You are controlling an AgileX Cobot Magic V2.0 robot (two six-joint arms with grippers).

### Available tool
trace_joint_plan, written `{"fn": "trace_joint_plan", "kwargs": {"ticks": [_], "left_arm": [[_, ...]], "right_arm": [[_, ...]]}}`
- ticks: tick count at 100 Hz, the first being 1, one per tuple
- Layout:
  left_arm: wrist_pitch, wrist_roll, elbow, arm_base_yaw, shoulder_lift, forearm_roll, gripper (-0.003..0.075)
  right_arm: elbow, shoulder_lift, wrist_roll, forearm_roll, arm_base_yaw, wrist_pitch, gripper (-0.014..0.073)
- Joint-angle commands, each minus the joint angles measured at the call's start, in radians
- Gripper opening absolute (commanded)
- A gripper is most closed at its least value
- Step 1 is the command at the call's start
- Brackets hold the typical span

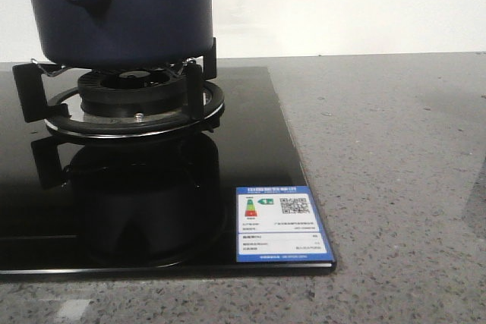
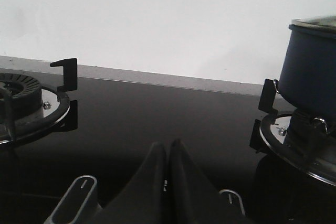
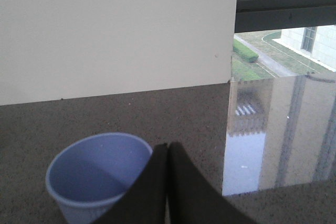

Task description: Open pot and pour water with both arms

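Sitting on the burner grate (image 1: 137,100) of a black glass hob (image 1: 258,157), the pot (image 1: 121,13) has its stubby handle (the one with the hole) pointing toward the front view's left. From the left gripper (image 2: 167,153), whose fingers are pressed together on nothing, the pot (image 2: 310,72) lies well off to one side, with open hob glass between them; its rim shows a pale edge that may be a lid, though this cannot be told for certain. The right gripper (image 3: 168,156), likewise closed and empty, hangs just beside a light blue cup (image 3: 100,174) on the speckled grey countertop (image 3: 173,108), so the left arm seems the nearer one to the pot. Behind stand a white wall and a window onto buildings.
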Motion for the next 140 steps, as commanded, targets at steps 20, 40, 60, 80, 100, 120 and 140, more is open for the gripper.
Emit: {"fn": "trace_joint_plan", "kwargs": {"ticks": [20,40,60,80,100,120,140], "left_arm": [[-0.071,-0.011,0.033,0.001,-0.027,-0.010,-0.0019],[-0.071,-0.011,0.033,0.001,-0.027,-0.010,-0.0019],[-0.071,-0.011,0.033,0.001,-0.027,-0.010,-0.0019],[-0.071,-0.011,0.033,0.001,-0.027,-0.010,-0.0019],[-0.071,-0.011,0.033,0.001,-0.027,-0.010,-0.0019],[-0.071,-0.011,0.033,0.001,-0.027,-0.010,-0.0019],[-0.071,-0.011,0.033,0.001,-0.027,-0.010,-0.0019]], "right_arm": [[0.258,-0.270,0.001,0.038,0.028,-0.082,-0.0074],[0.362,-0.462,0.033,0.048,0.059,-0.017,-0.0074],[0.362,-0.517,0.033,0.115,0.059,0.164,-0.0074],[0.362,-0.517,0.033,0.115,0.064,0.193,-0.0074],[0.362,-0.517,0.033,0.115,0.065,0.230,-0.0074],[0.362,-0.517,0.033,0.115,0.065,0.217,-0.0074],[0.362,-0.517,0.033,0.115,0.065,0.217,-0.0074]]}}
